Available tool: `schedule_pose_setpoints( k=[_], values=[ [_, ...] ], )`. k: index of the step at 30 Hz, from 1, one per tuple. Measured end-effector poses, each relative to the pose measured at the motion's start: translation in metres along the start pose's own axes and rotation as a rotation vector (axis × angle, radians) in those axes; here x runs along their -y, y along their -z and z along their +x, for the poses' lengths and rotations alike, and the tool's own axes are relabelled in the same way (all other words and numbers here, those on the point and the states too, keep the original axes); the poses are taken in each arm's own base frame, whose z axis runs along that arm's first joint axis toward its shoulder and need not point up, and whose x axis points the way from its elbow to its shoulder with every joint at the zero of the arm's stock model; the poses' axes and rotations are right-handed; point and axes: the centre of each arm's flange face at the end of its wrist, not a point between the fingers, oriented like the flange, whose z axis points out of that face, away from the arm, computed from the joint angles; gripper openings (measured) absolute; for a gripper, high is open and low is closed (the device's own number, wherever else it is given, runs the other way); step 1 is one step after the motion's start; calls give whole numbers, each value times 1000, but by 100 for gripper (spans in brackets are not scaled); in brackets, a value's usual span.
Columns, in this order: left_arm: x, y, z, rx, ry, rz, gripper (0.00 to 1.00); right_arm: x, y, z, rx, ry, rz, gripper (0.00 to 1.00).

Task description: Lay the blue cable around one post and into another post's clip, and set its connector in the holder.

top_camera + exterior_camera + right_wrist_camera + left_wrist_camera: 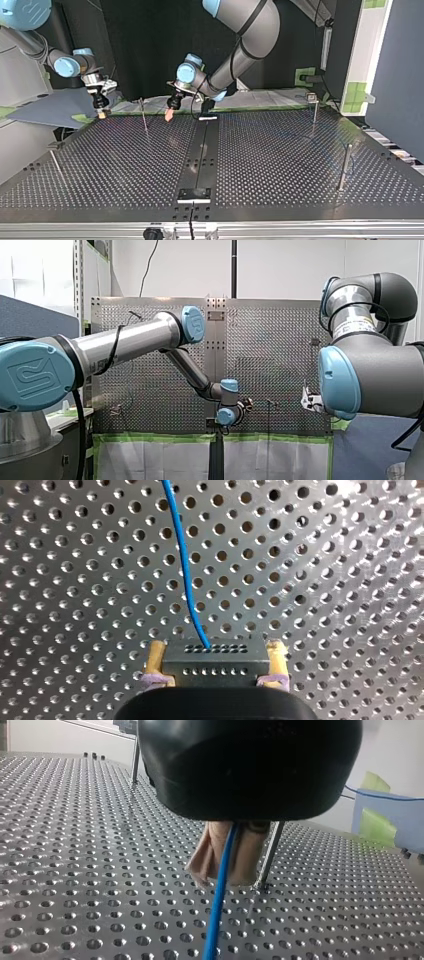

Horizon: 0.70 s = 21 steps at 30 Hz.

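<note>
In the left wrist view my left gripper [225, 875] has its beige pads [206, 855] shut on the blue cable [217, 920], just above the perforated table. A thin metal post [270, 850] stands right behind the pads. In the right wrist view my right gripper [215, 652] holds the black connector [215, 664] between yellow pads, and the blue cable [182, 560] runs from it over the plate. In the top view my left gripper [169, 114] is near the far middle and my right gripper [102, 111] at the far left edge.
Thin posts stand on the table in the top view: one [144, 116] between the grippers, one at the far right [315, 107], one at the near right [345, 167], one at the near left [55, 165]. A black holder plate [195, 194] sits at the near middle.
</note>
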Motion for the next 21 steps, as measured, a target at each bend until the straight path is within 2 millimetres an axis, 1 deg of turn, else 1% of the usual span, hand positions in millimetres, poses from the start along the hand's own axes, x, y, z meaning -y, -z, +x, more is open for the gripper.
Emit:
schedule_pose_setpoints(
  k=[6, 17, 18, 19, 20, 21],
  values=[
    [-1, 0, 0, -3, -14, -5, 0, -4, -5, 3, -12, 8, 1, 0],
    [3, 3, 3, -29, -54, -4, 0, -6, -6, 4, -15, 12, 3, 0],
    [3, 3, 3, -30, -55, -2, 12, -6, -6, 3, -14, 12, 3, 0],
    [4, 3, 3, -31, -54, 2, 12, -6, -5, 3, -13, 12, 3, 0],
    [4, 2, 2, -34, -54, 8, 34, -5, -5, 3, -11, 12, 3, 0],
    [5, 2, 2, -36, -54, 14, 52, -5, -5, 3, -10, 12, 4, 0]
  ],
)
